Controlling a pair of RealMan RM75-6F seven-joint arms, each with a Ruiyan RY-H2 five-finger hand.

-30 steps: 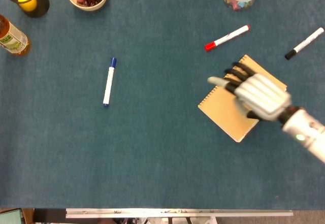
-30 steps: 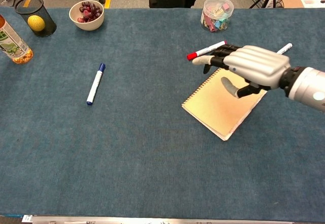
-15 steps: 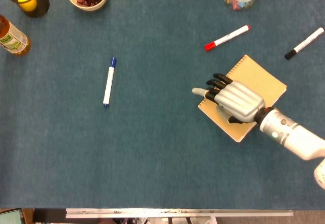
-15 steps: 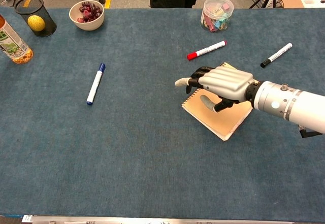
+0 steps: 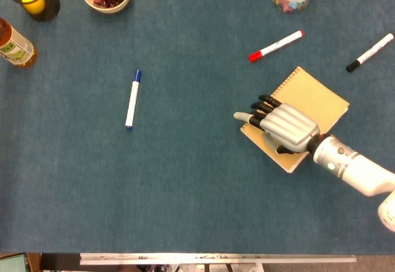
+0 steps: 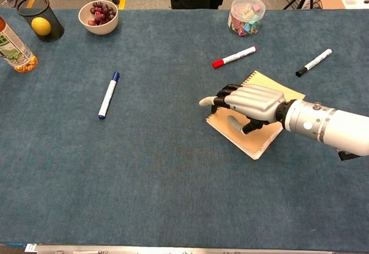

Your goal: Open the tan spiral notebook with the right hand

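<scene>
Blue felt (image 5: pixel 185 179) covers the table, with the closed tan notebook (image 5: pixel 311 96) at its right side. Over the spiral edge, the right hand (image 5: pixel 285 127) holds nothing, fingers loosely spread. Pushing flat could slide the whole notebook instead of lifting its cover.

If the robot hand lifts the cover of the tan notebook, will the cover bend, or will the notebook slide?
The notebook looks thin with a card cover, so the cover would probably flex. It seems light and lies flat on the cloth, so it may slide or lift. The robot hand is over its spiral edge.
</scene>
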